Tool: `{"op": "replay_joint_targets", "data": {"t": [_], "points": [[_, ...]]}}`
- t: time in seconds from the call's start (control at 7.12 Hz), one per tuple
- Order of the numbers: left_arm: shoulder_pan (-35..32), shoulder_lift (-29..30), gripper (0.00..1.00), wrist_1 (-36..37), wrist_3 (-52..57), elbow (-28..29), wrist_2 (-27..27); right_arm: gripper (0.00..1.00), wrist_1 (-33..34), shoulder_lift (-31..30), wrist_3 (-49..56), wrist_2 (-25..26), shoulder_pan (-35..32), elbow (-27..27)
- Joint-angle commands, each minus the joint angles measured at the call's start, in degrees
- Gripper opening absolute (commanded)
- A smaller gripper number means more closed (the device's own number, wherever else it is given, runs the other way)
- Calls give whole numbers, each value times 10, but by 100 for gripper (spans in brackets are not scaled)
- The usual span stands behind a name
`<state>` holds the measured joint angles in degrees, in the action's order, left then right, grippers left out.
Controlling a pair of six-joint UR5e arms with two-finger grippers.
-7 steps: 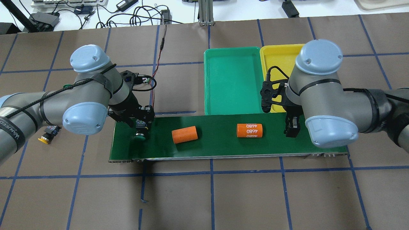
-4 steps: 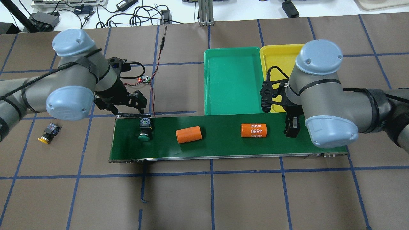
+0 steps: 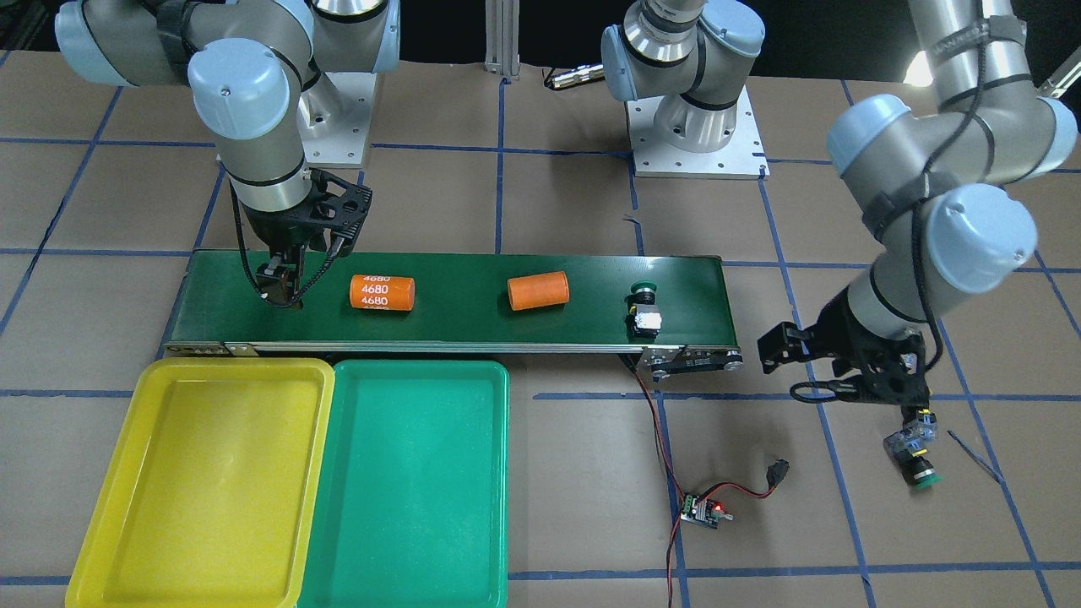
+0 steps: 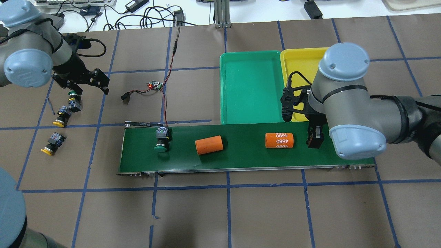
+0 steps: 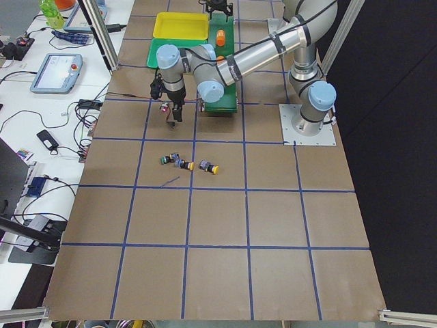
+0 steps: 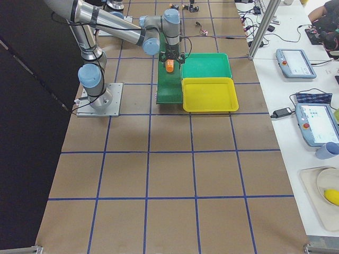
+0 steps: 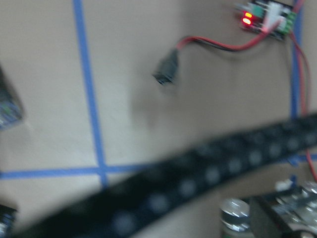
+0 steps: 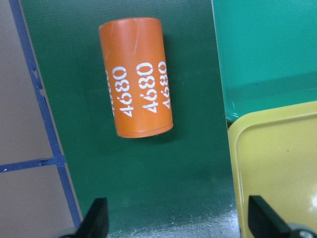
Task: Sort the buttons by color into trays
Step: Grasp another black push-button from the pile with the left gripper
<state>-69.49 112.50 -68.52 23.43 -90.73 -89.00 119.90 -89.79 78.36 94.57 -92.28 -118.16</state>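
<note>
Loading the long dark-green belt (image 4: 241,156): one small green-capped push button (image 4: 161,140) lies on it. Off its end, the left pincer (image 4: 96,82), fingers apart, probably grabs another next. Right pincer (image 8: 181,220) above it: apart.

The only writing that could be read was the number "4680", printed in white on the side of one orange cylinder (image 8: 136,77) that lay on the dark-green conveyor belt (image 8: 193,163). In the right wrist view it stood three times in rows, the outermost row partly lost round the curve. The front-facing view showed three stacked rows, and the overhead view showed them upside down.
</note>
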Motion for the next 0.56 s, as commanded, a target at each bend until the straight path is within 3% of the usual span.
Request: {"op": "replay_joint_targets", "data": {"t": [0.0, 0.14, 0.42], "points": [[51, 76, 100, 5, 59, 70, 3, 100, 1, 0, -1, 0, 0, 1], [53, 110, 100, 44, 62, 88, 2, 100, 1, 1, -1, 0, 0, 3], [89, 146, 100, 52, 98, 97, 11, 100, 1, -6, 0, 0, 0, 6]]}}
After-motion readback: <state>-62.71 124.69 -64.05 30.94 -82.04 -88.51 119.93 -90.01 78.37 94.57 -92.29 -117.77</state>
